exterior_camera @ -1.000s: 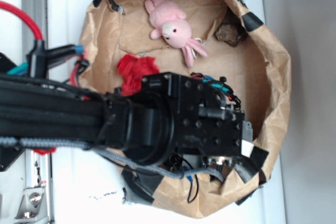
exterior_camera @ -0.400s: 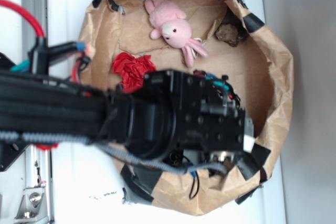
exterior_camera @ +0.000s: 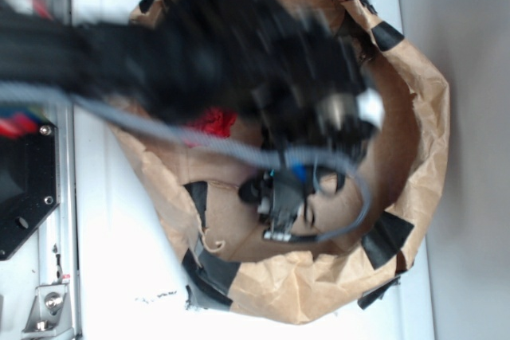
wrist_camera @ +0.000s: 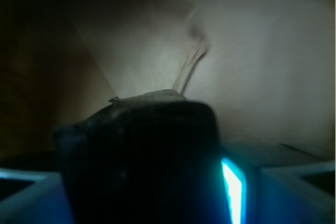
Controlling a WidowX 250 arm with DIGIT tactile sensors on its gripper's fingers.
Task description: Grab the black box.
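White counter (exterior_camera: 119,276), taped paper bowl (exterior_camera: 422,125): your gripper (wrist_camera: 142,203) is looking clamped on the black box (wrist_camera: 139,161), grab seemingly done, lift-out remaining.

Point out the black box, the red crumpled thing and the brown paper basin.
black box (wrist_camera: 139,156), wrist view, its front face.
red crumpled thing (exterior_camera: 213,123), exterior view, its visible lower part.
brown paper basin (exterior_camera: 426,117), exterior view, its right rim.
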